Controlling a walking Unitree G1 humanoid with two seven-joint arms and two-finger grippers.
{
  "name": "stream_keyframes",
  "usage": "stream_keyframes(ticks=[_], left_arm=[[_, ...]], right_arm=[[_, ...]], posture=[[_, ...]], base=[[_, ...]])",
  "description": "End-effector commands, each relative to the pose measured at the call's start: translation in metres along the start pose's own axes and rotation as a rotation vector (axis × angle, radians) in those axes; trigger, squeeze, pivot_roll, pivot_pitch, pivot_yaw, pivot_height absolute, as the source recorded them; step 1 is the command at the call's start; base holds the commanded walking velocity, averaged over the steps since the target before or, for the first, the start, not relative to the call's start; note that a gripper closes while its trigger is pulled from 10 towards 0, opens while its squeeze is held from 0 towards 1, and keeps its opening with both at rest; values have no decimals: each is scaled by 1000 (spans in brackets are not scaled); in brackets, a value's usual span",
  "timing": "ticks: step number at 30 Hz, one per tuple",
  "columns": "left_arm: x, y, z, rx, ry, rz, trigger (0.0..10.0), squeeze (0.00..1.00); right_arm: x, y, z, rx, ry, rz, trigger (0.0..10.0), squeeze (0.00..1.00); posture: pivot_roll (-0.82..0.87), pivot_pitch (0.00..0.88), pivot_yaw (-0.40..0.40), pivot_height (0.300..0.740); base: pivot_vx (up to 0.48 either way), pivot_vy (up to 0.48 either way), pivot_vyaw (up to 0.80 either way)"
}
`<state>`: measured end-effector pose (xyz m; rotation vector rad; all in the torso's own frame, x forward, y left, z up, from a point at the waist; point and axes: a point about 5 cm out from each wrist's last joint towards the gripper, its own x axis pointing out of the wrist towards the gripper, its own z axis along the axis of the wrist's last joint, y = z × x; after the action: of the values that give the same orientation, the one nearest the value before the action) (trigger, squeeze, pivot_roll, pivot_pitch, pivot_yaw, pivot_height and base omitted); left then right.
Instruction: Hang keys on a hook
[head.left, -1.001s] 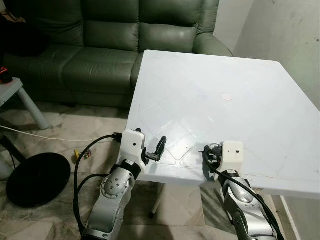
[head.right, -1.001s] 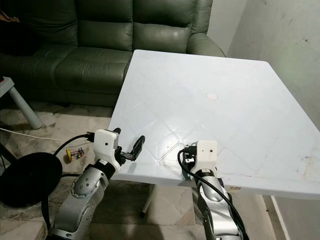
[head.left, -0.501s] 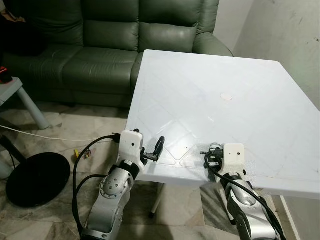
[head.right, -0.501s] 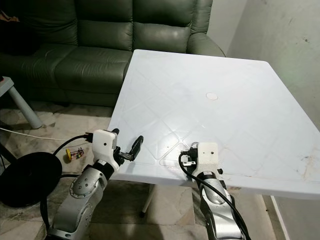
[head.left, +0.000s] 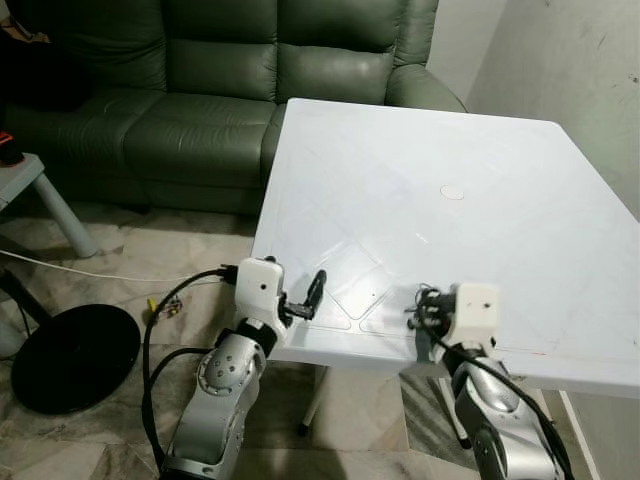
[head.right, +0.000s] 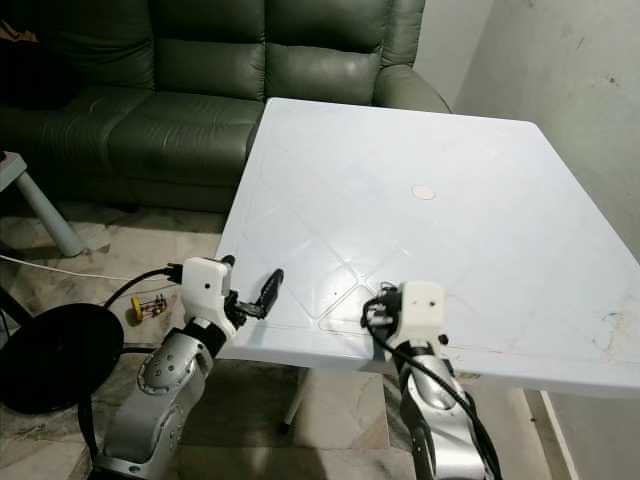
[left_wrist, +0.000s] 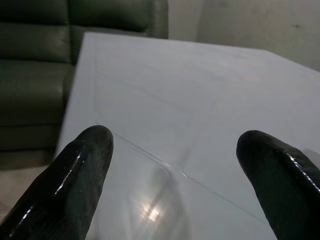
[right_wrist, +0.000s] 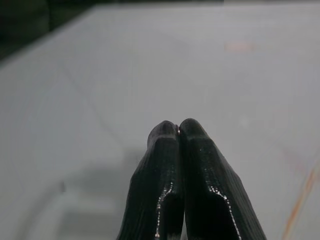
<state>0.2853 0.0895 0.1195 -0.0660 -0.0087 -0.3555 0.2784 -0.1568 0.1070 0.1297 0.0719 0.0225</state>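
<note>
My left gripper (head.left: 317, 283) hovers at the near edge of the white table (head.left: 430, 190), open, with nothing between its black fingers (left_wrist: 82, 165). My right gripper (right_wrist: 178, 128) is shut with its fingertips pressed together and nothing in them. It sits low over the same near edge, further right, behind its white wrist block (head.left: 474, 305). The bare tabletop stretches ahead of both grippers.
A green sofa (head.left: 200, 80) stands beyond the table's far left corner. On the tiled floor at the left are a black round base (head.left: 70, 355), a small grey table (head.left: 25, 185), a white cable (head.left: 60, 268) and a small coloured object (head.left: 165, 308). A wall closes the right side.
The right wrist has shifted a little to the right and tilted. The left arm has drifted slightly left. Neither gripper's state has changed.
</note>
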Motion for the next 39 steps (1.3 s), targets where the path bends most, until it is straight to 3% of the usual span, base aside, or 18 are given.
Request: stream_keyframes(ticks=[1, 2, 3, 4, 8, 11, 17, 27, 28, 39], left_arm=[[2, 1, 2, -9, -5, -2, 10000, 0], [5, 4, 4, 3, -14, 11, 10000, 0], [6, 6, 6, 11, -20, 21, 10000, 0], [9, 9, 8, 20, -31, 32, 10000, 0], [16, 16, 16, 34, -52, 51, 10000, 0], [24, 23, 28, 58, -99, 73, 10000, 0], [25, 31, 40, 2, -156, 54, 10000, 0], [33, 46, 44, -2, -201, 164, 10000, 0], [34, 47, 44, -12, -200, 166, 10000, 0], [39, 45, 37, -36, -180, 152, 10000, 0]], right_arm=[[2, -3, 12, 25, -47, -20, 3843, 0], [4, -3, 19, 40, -85, -22, 6902, 0], [6, -3, 24, 45, -115, -22, 6902, 0], [8, -3, 31, 39, -158, -8, 10000, 0], [14, -4, 47, 72, -249, 26, 10000, 0], [13, -5, 62, 29, -359, 84, 10000, 0], [7, -5, 67, -31, -412, 131, 10000, 0], [6, 0, 55, 9, -392, 124, 10000, 0], [9, 1, 52, -30, -358, 111, 10000, 0], [18, 2, 45, -95, -304, 120, 10000, 0]], posture=[[57, 70, -79, 740], [58, 64, -77, 740], [58, 64, -77, 740], [58, 58, -75, 740], [60, 52, -75, 740], [58, 41, -74, 740], [53, 16, -81, 740], [52, 1, -90, 740], [45, 3, -82, 740], [41, 22, -65, 740]], base=[[0, 0, 0], [0, 0, 0], [0, 0, 0], [0, 0, 0], [0, 0, 0], [0, 0, 0], [0, 0, 0], [0, 0, 0], [0, 0, 0], [0, 0, 0]])
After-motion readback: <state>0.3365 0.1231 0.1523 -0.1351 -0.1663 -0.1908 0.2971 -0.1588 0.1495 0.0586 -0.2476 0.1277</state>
